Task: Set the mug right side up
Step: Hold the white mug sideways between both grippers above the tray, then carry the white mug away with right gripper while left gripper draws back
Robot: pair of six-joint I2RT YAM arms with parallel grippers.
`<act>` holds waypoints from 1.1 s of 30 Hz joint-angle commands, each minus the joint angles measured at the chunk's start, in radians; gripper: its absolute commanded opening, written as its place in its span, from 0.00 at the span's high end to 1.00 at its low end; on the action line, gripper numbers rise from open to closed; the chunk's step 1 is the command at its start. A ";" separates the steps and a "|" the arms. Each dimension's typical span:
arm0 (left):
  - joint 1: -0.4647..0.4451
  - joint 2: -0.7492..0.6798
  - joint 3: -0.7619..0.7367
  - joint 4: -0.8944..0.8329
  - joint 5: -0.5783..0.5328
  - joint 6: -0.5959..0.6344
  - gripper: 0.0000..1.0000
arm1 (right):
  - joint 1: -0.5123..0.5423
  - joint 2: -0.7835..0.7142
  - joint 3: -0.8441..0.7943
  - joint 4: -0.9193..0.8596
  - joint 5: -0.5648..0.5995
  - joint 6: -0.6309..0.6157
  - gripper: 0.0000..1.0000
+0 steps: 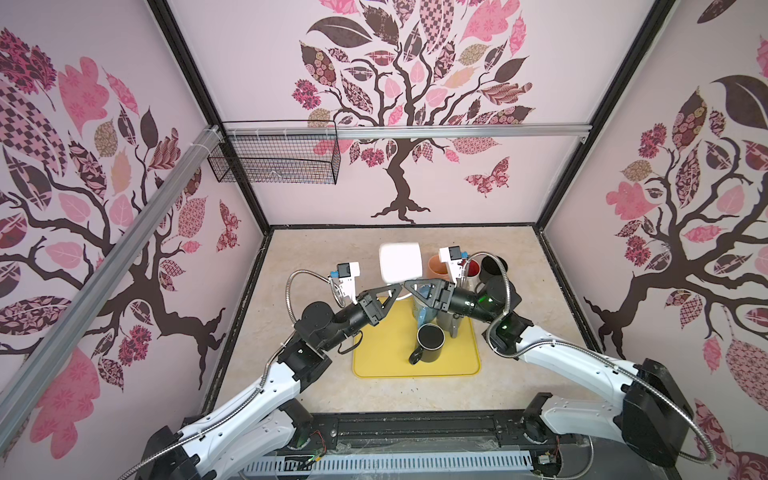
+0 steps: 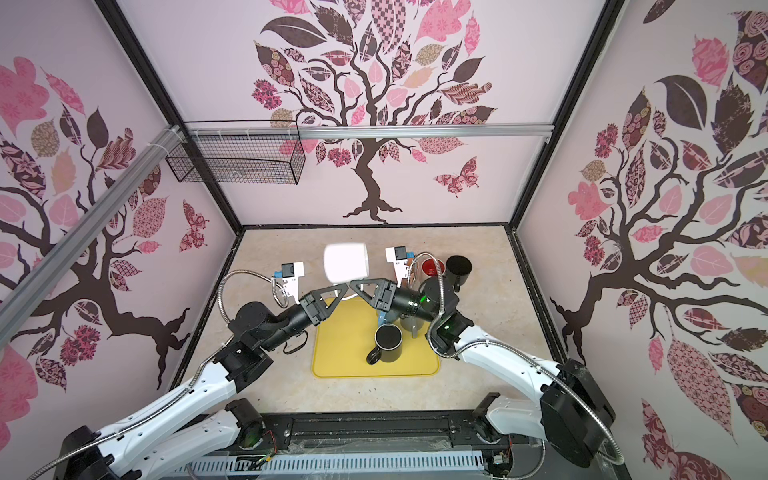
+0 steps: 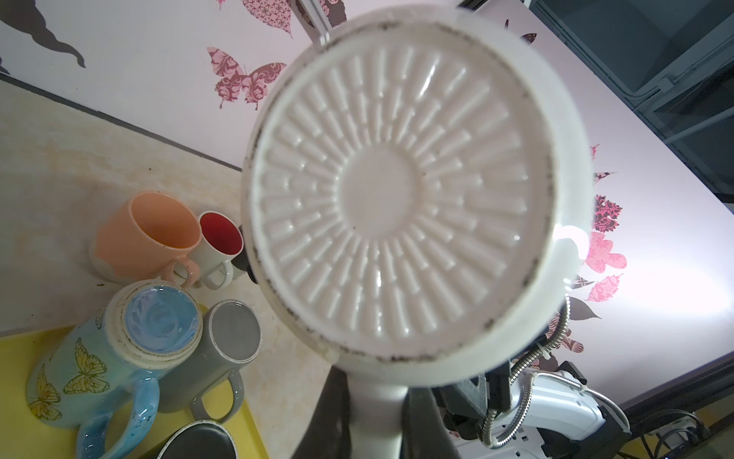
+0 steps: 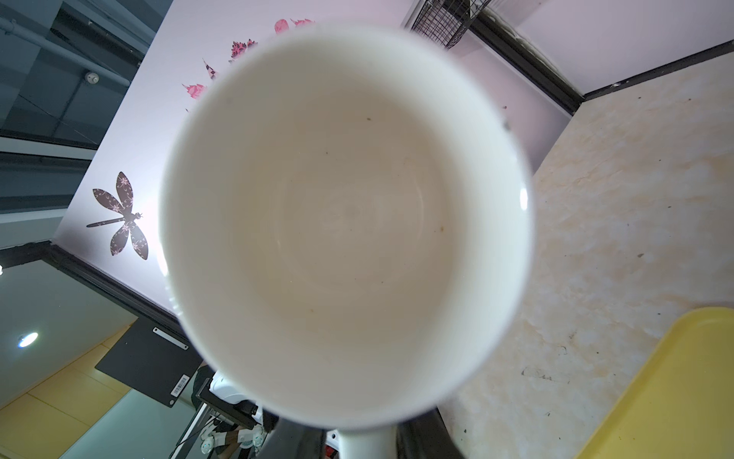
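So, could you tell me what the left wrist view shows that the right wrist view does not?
Left wrist only: the ribbed base of the white mug, plus the peach mug, red-lined mug, butterfly mug and grey mug. Right wrist only: its empty inside, the dragonfly decal and wire basket. Both: the white mug, yellow tray and beige tabletop.

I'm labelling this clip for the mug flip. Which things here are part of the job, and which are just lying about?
In the job: white mug, in the air; left tool, shut on its handle; right tool, at the same handle.

Lying about: black mug on the tray; blue mug; grey mug; peach mug; red-lined mug; basket.
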 commanded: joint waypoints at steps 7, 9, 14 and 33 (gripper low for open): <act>-0.005 -0.011 -0.010 -0.014 0.077 0.036 1.00 | 0.013 0.015 0.129 0.001 0.026 -0.044 0.70; -0.005 -0.014 -0.009 -0.013 0.078 0.035 1.00 | 0.012 0.015 0.130 -0.006 0.035 -0.044 0.71; -0.005 -0.016 -0.016 -0.017 0.089 0.039 1.00 | 0.012 0.013 0.137 -0.031 0.062 -0.053 1.00; -0.001 -0.190 0.124 -0.824 -0.467 0.284 0.04 | 0.032 0.121 0.508 -0.897 0.445 -0.482 1.00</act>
